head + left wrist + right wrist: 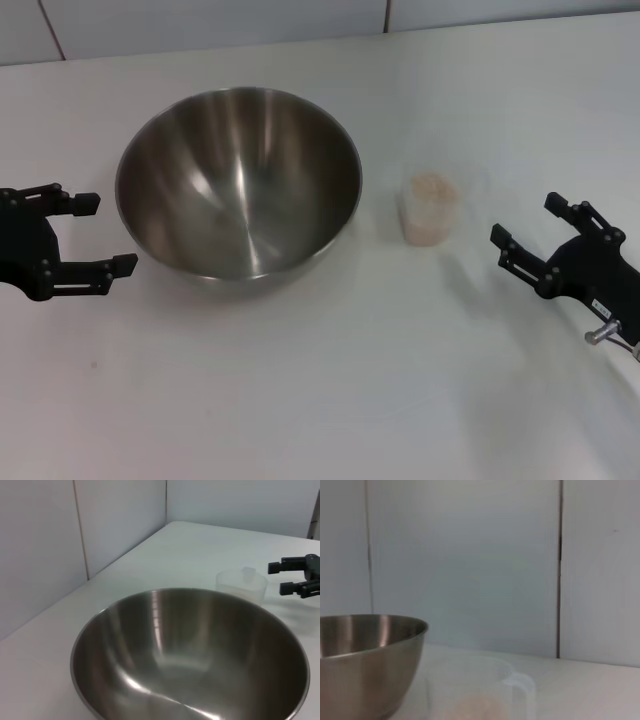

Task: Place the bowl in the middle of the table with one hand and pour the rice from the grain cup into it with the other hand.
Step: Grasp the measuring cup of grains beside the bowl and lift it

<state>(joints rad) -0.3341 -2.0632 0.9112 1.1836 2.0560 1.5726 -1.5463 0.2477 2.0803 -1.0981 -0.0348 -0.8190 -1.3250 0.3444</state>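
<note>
Desk [320, 400]: white, with a pale panelled wall behind.
Bowl [238, 180]: upright, empty.
Cup [432, 207]: just right of bowl, holding rice [433, 190].
Left gripper [112, 233]: left of bowl, jaws apart, empty.
Right gripper [526, 222]: right of cup, jaws apart, empty.

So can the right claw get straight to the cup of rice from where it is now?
Probably yes. The right claw is open, facing the cup, with only bare table between them. The bowl sits on the cup's far side, out of the way.
</note>
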